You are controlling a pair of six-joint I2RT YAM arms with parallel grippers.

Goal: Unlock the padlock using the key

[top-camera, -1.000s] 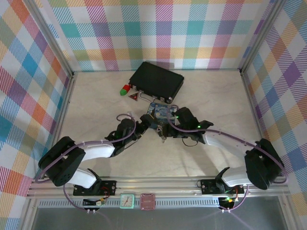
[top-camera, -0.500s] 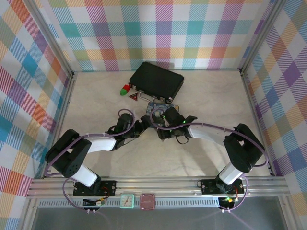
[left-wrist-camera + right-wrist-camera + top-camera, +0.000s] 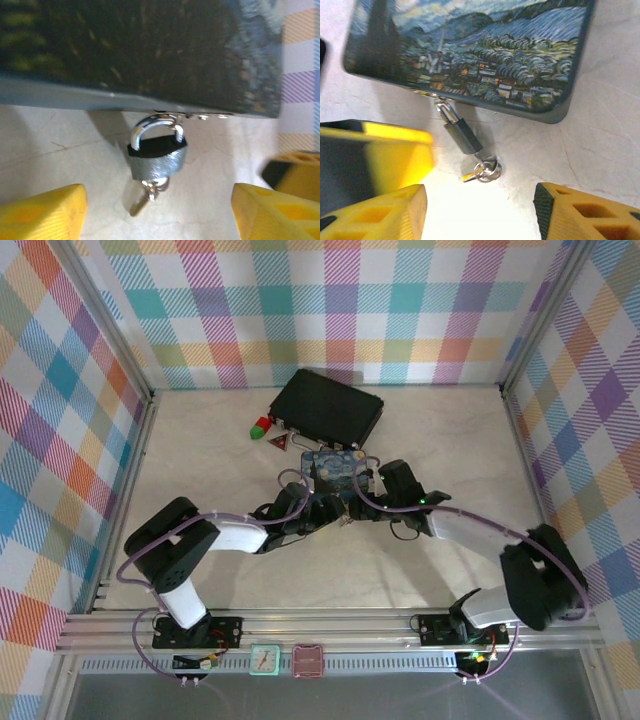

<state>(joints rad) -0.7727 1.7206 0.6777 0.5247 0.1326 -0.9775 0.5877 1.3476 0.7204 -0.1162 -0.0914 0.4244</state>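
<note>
My left fingers (image 3: 45, 212) stand wide apart and empty. The padlock (image 3: 157, 155) lies just ahead between them, hooked to the painted tin (image 3: 495, 55), with the key (image 3: 136, 201) at its base on the surface (image 3: 60, 150). My right fingers (image 3: 580, 212) gape empty nearby.

Top cam looks down on the whole tabletop (image 3: 200, 450); both wrist cams sit low and close, sharing the padlock (image 3: 156, 157) and tin (image 3: 470, 55).

One padlock (image 3: 156, 156); one key (image 3: 469, 176); one starry painted tin (image 3: 485, 50); one black case (image 3: 328, 408)
</note>
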